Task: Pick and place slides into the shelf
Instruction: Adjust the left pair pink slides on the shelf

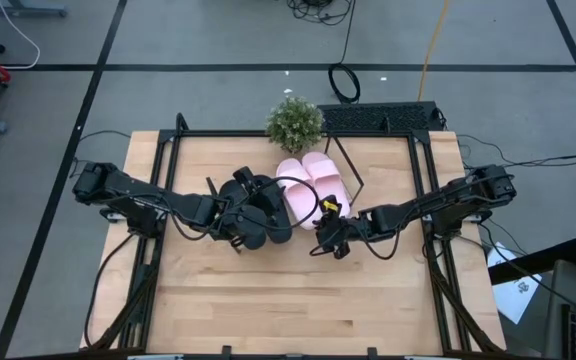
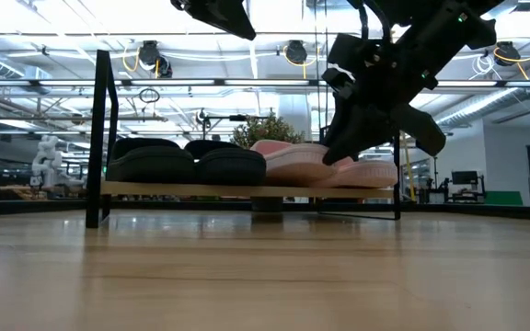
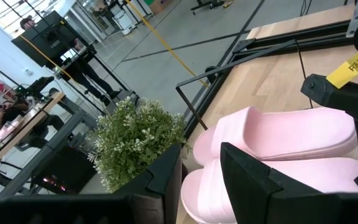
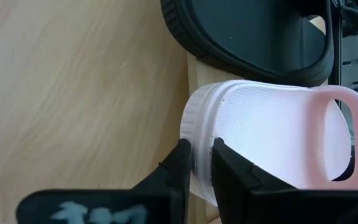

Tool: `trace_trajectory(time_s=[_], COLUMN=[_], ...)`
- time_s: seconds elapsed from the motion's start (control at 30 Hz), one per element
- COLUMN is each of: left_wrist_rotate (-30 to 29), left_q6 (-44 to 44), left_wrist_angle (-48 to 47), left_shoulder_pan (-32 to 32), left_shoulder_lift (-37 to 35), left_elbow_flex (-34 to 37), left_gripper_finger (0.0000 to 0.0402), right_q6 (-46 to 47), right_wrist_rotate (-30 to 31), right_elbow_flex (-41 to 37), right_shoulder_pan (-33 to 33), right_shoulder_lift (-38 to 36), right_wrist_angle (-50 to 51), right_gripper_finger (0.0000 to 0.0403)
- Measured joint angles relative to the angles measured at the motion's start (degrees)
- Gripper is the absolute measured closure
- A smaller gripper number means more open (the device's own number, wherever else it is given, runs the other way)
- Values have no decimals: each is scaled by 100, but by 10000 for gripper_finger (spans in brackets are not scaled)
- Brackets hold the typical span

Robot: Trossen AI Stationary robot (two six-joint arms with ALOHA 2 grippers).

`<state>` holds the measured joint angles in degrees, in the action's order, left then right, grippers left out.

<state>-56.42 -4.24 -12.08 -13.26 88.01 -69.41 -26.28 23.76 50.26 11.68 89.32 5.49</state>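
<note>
Now right hand pinches heel rim of pink slide; slide lengthwise across shelf, toe away.

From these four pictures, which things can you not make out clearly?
- Black slides: high view, mostly hidden under the left gripper.
- Pink slide held at its heel rim by the right gripper: right wrist view, its far end is cut off by the edge.
- Shelf: low view, its right end sits behind the right arm.
- Plant: left wrist view, its pot is hidden by the fingers.
</note>
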Motion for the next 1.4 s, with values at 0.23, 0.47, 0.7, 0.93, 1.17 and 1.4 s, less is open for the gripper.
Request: trace_trajectory(time_s=[0.23,0.47,0.7,0.93,1.17,1.4], left_wrist_rotate=[0,0,1,1,4,131], left_q6=[0,1,-1,1,1,4], left_wrist_angle=[-2,-4,-4,-4,-7,-7], left_shoulder_pan=[-1,-1,-1,-1,-1,-1], left_shoulder_lift=[0,0,0,0,0,0], left_elbow_flex=[0,0,0,0,0,0], left_gripper_finger=[282,282,282,282,282,282], right_q6=[35,140,33,3,-61,-49], right_wrist_rotate=[-145,-125,45,43,353,356], right_elbow_flex=[4,4,4,4,4,4], right_shoulder_pan=[0,-2,-2,-4,-2,-2], right_shoulder_lift=[-2,-2,-2,-2,-2,-2], right_wrist_angle=[54,62,-17,-52,9,7], right_gripper_finger=[305,249,239,239,239,238])
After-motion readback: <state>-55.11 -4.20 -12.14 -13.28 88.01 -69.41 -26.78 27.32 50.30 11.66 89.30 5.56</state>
